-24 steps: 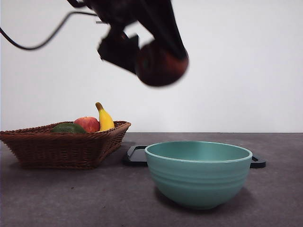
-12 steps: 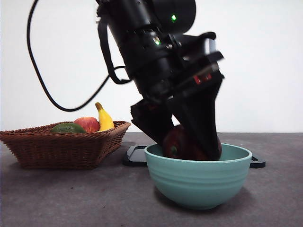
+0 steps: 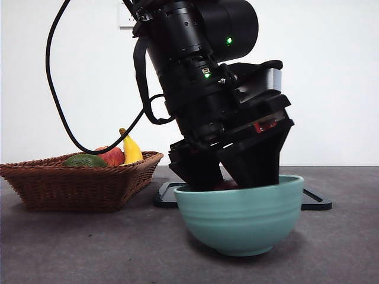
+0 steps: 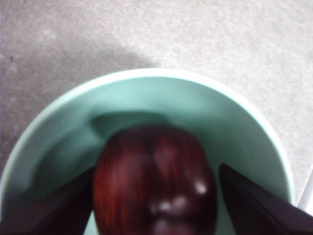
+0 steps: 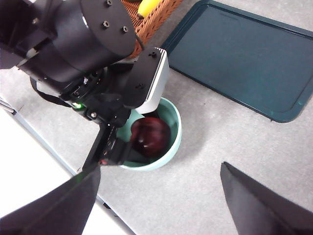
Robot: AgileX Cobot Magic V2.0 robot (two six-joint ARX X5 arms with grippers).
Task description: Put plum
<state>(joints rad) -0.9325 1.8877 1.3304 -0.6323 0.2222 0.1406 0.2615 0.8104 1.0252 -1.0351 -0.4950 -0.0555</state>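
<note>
Grey table (image 3: 71, 248) underneath, stretching to every side of the left claw (image 4: 155, 205). Dark tray (image 5: 244, 54) flat on it just behind the claw, far rim showing in the front view. Brown wicker basket (image 3: 77, 180) off to the side of the claw, well apart, carrying a banana (image 3: 131, 149), a red apple (image 3: 112, 156) and a green fruit (image 3: 84, 160). Teal bowl (image 3: 240, 219) directly below the left claw, ringing both jaws, which dip past its rim. Left claw lowered into that bowl from above, jaws set at a middling width on either flank of the plum (image 4: 154, 183); they are opening, letting go of it. Plum glossy and dark maroon, sitting between the jaws, low inside the bowl, barely peeking over the rim in the front view. Right claw (image 5: 156, 205) held high and well away from the bowl, jaws spread wide, nothing between them.
</note>
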